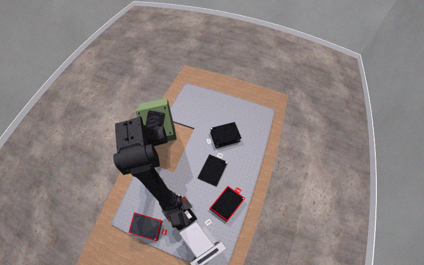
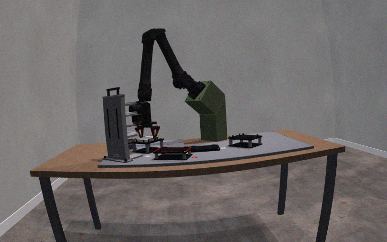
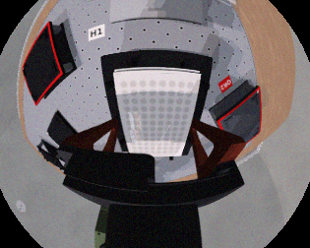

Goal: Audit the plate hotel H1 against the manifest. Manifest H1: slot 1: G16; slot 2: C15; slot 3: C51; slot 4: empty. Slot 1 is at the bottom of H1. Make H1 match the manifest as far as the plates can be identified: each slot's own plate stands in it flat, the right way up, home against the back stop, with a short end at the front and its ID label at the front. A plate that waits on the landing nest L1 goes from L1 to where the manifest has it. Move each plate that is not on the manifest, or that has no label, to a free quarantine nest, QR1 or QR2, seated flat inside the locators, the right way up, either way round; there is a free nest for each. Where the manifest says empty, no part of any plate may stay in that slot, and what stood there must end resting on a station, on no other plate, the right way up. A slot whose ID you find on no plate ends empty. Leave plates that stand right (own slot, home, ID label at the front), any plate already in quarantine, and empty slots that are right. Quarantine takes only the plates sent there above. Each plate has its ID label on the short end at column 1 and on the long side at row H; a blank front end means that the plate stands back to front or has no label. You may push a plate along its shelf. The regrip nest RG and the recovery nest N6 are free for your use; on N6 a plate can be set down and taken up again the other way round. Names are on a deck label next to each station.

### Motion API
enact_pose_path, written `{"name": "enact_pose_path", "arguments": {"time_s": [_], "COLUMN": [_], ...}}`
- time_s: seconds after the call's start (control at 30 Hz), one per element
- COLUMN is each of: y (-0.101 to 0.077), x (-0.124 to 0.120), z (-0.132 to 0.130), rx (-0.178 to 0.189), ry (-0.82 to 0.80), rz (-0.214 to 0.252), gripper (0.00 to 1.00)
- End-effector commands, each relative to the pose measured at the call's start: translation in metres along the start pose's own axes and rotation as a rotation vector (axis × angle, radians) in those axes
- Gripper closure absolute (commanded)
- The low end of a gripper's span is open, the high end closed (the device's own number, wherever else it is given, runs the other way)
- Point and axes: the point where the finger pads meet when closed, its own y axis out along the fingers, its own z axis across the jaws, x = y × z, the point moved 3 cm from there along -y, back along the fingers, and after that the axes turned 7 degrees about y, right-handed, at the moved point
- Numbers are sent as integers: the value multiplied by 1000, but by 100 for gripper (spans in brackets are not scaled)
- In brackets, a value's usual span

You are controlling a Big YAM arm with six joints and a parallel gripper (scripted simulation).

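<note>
A white well plate (image 3: 157, 111) lies flat on a black nest (image 3: 156, 64) in front of the plate hotel H1 (image 2: 115, 126). In the wrist view its wells face up, and no label can be read. My gripper (image 3: 153, 121) is open and empty. It hangs a little above the plate (image 2: 145, 139), with one red-brown finger off each long side. From the top view the gripper (image 1: 182, 219) hides most of the plate (image 1: 190, 215). The hotel (image 1: 203, 245) stands at the deck's near end, and its slots cannot be made out from here.
Two red-framed quarantine nests flank the plate, one at the left (image 1: 145, 226) and one at the right (image 1: 227, 203); both look dark and plateless. A flat black nest (image 1: 212, 169) and a raised black nest (image 1: 225, 134) lie farther along the deck. The green arm base (image 1: 157, 118) stands behind.
</note>
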Motion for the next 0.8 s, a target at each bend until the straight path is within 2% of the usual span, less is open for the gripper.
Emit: {"name": "enact_pose_path", "arguments": {"time_s": [0.0,0.03,0.07,0.77], "y": [-3,-3,-3,-4], "x": [10,10,10,15], "z": [-5,-5,-5,-8], "rx": [-9,-9,-9,-12], "ry": [4,4,4,8], "rz": [-26,-26,-26,-32], "gripper": [0,0,14,14]}}
